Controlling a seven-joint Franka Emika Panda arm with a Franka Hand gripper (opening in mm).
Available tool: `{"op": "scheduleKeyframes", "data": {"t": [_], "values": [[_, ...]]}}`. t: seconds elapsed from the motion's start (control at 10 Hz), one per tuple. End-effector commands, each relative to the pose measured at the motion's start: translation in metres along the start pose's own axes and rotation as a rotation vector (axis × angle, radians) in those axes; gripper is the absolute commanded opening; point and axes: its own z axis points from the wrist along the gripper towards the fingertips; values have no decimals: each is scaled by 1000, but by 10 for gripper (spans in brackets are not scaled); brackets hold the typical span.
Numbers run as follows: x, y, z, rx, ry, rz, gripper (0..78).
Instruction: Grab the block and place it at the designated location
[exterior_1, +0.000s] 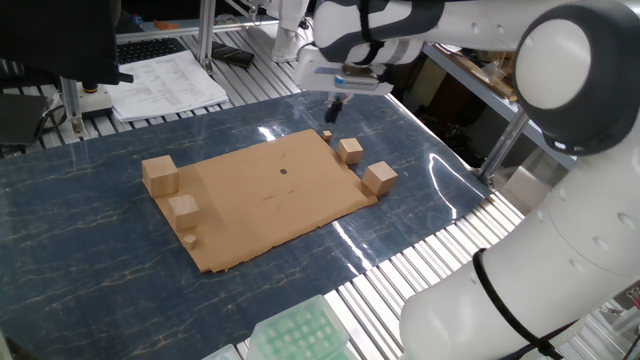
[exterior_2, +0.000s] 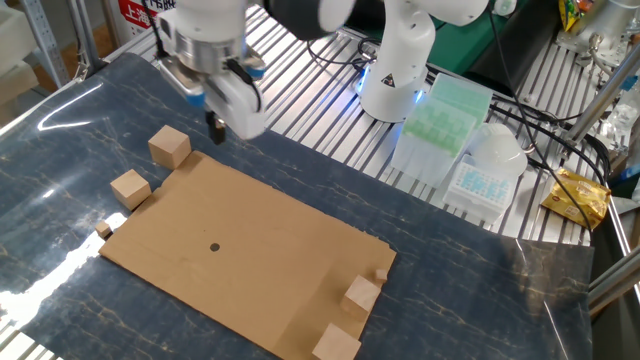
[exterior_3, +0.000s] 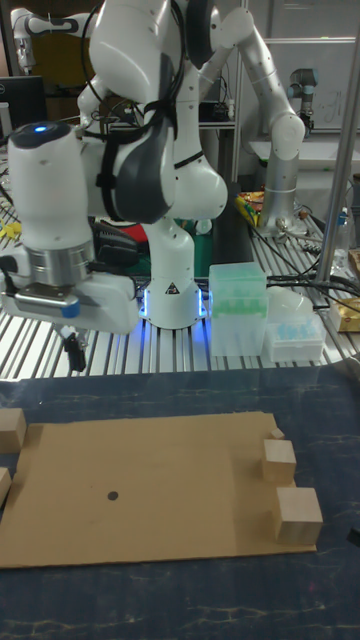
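Dark blue marbled desk (exterior_1: 90, 200) carries a flat cardboard sheet (exterior_1: 260, 200) with a small black dot (exterior_1: 283, 170) near its middle, which marks the designated location. The block (exterior_1: 380, 177), as I judge it, stands on the desk, touching or almost touching the short edge of the sheet. A smaller cube (exterior_1: 349, 150) stands beside the same edge. The gripper (exterior_2: 213, 125) hovers above the corner of the sheet nearest to these two cubes and carries nothing. Its fingers (exterior_1: 335, 108) look like one dark tip, and they are closed. From here the descent may land on the smaller cube or push it. A similar large cube (exterior_1: 160, 175) at the opposite edge of the sheet may also be confused with the target.
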Motion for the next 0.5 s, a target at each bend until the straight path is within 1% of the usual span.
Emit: {"op": "scheduleKeyframes", "data": {"t": [0.1, 0.2, 0.4, 0.5], "values": [[-1, -36, 7, -1, -3, -34, 0], [-1, -42, 7, -2, -2, -39, 0], [-2, -43, 7, 0, -3, -27, 0], [-3, -43, 7, -1, -5, -6, 0]]}}
